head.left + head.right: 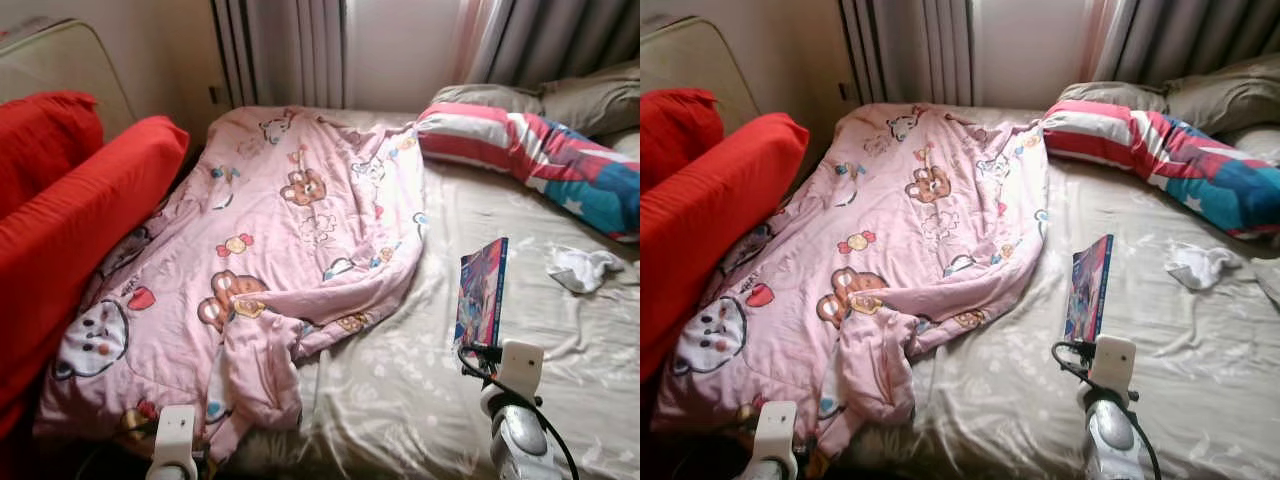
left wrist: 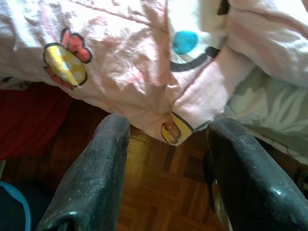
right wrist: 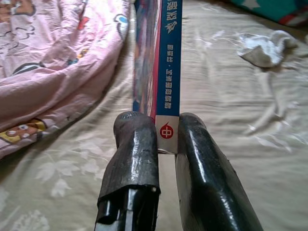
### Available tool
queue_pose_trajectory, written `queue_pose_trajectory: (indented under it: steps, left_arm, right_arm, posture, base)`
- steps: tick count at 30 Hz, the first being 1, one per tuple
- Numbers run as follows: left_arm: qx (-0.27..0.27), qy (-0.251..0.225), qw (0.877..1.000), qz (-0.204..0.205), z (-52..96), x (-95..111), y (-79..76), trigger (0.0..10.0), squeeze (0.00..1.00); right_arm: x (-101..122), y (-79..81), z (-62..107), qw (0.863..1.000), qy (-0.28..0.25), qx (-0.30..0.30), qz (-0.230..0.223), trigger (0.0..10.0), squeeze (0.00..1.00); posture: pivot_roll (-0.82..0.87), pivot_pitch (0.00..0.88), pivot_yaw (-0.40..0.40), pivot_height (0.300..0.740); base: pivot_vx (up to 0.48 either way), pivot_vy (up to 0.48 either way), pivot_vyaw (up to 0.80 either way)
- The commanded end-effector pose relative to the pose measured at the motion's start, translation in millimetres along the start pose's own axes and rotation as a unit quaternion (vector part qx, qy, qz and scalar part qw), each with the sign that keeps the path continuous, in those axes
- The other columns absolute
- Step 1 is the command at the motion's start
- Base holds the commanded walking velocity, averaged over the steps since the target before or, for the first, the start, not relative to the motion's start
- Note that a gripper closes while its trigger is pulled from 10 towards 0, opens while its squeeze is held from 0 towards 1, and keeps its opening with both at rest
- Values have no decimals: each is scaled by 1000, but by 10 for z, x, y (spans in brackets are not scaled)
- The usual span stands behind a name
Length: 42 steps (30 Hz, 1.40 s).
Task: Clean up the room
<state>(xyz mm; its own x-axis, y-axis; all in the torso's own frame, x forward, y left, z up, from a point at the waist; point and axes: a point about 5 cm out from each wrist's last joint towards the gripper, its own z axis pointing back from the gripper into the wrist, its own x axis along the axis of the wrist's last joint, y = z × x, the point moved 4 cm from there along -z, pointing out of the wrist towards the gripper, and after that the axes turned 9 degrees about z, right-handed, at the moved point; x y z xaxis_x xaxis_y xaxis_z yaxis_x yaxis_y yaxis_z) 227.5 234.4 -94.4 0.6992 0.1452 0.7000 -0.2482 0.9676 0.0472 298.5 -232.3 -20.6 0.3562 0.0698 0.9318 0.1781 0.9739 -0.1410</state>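
Two fingers [image 3: 134, 144] of right end effector [image 3: 166, 137] clamping book [image 3: 168, 62]

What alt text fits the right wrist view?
The right tool, two black fingers shut on the spine end of a thin blue-and-red book, holds it on edge above a beige floral bedsheet. A pink cartoon-print quilt lies alongside; a crumpled white cloth lies farther off.
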Motion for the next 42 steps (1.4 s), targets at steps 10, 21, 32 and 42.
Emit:
queue_pose_trajectory:
  steps: [10, 21, 32, 42]
  left_arm:
    - [-13, 15, 1000, -21, 12, -75, -24, 10000, 0]
    - [-15, 8, 999, -28, -6, -11, -79, 10000, 0]
    - [-14, 6, 999, -29, 1, -18, -33, 10000, 0]
    - [-15, 3, 999, -29, -13, 32, -31, 10000, 0]
  right_arm:
    - [34, -80, -16, 1000, -4, -13, 17, 10000, 0]
    - [8, -104, -5, 1000, 0, -25, 2, 10000, 0]
    - [17, -51, -7, 1000, -2, -20, -4, 10000, 0]
    - [-4, 9, -6, 1000, 5, -10, -11, 10000, 0]
  posture:
    - [-101, 0, -9, 740]
    - [-102, 0, 2, 740]
    - [-100, 0, 10, 740]
    - [-101, 0, 13, 740]
  base:
    - [0, -144, -200]
    - [0, -109, -420]
    - [0, 0, 0]
    - [0, -252, -309]
